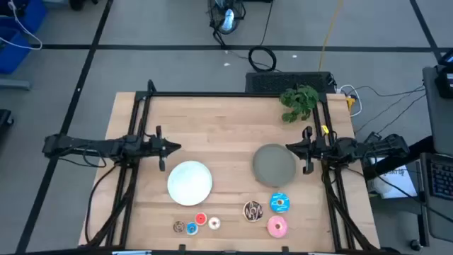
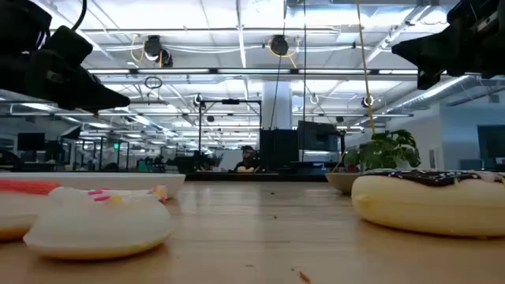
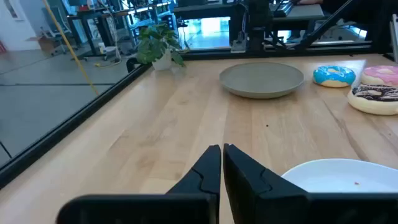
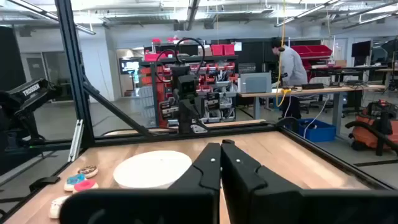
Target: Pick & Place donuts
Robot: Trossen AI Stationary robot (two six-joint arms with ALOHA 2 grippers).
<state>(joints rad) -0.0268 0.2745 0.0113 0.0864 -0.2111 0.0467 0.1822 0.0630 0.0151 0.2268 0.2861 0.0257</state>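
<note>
Donuts [image 1: 276,203] near table edge, both claws closed, empty

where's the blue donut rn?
High view: the blue donut sits on the table's right side, just below the grey plate, right of the chocolate-sprinkled donut and above the pink donut.

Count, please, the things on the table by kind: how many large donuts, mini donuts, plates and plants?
Large donuts: 3, chocolate-sprinkled, blue, pink
Mini donuts: 4, brown, blue, red, whitish
Plates: 2, white plate, grey plate
Plants: 1, small green plant
Total: 10
</note>
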